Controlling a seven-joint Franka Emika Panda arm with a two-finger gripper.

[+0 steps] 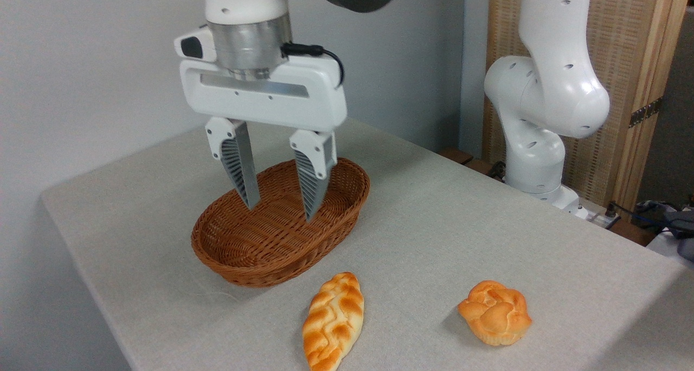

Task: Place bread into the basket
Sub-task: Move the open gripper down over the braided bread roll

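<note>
Bench (461, 219): covered in pale grey cloth, one corner pointing away from the camera, set against a plain light wall.

Basket (238, 262): oval, woven wicker, reddish-brown, shallow with flared sides. Stands on the bench left of centre, its long axis running from near left to far right. Nothing lies in it.

Bread (333, 320): long braided loaf with pointed ends, golden-orange crust with pale cream grooves. Lies flat on the bench cloth at the near edge, just in front of the basket and apart from it; its lower tip is cut off by the bottom of the picture. Nothing touches it.

Bun (495, 312): rounder, squat, knotted, orange. Lies on the bench to the right of the loaf, well apart from it and from the basket.

Gripper (281, 205): white body on a metal wrist, a black cable plugged into its right side as seen in the picture, pointing straight down. Two grey ribbed fingers (241, 170) taper to tips. Jaws stand wide apart and hold nothing. The tips appear in front of the basket's interior; whether they hang directly above it or nearer the camera cannot be told.

Arm base (534, 159): white jointed segments standing at the far right edge of the bench, in front of a wood-framed woven panel (623, 89).
</note>
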